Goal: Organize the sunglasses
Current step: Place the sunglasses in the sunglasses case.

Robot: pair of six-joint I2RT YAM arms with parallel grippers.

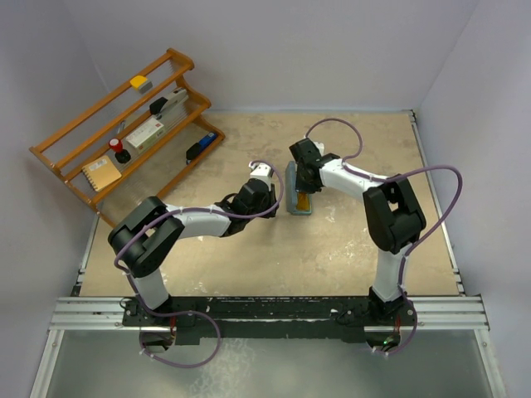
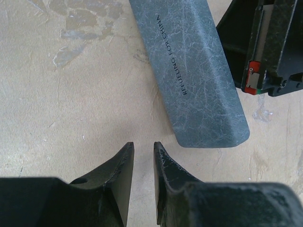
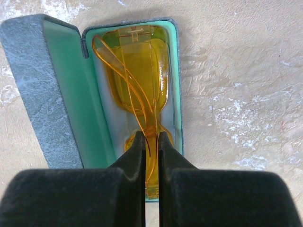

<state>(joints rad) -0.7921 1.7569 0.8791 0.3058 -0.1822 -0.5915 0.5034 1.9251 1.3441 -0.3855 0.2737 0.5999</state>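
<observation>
Lying folded inside the open grey hard-shell glasses case (image 3: 42,94) with its mint-green lining on the beige surface (image 3: 236,94), the translucent amber plastic sunglasses (image 3: 137,80) are pinched by the right end effector (image 3: 151,142), while the left end effector (image 2: 143,156) hovers nearly closed, empty, beside the case.

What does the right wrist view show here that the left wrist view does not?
Only the right wrist view shows the yellow sunglasses lying in the case's green interior, with the right gripper closed on one of their arms. Only the left wrist view shows the left gripper, nearly closed and empty above the table, and the printed lettering on the lid. Both show the grey case.
</observation>
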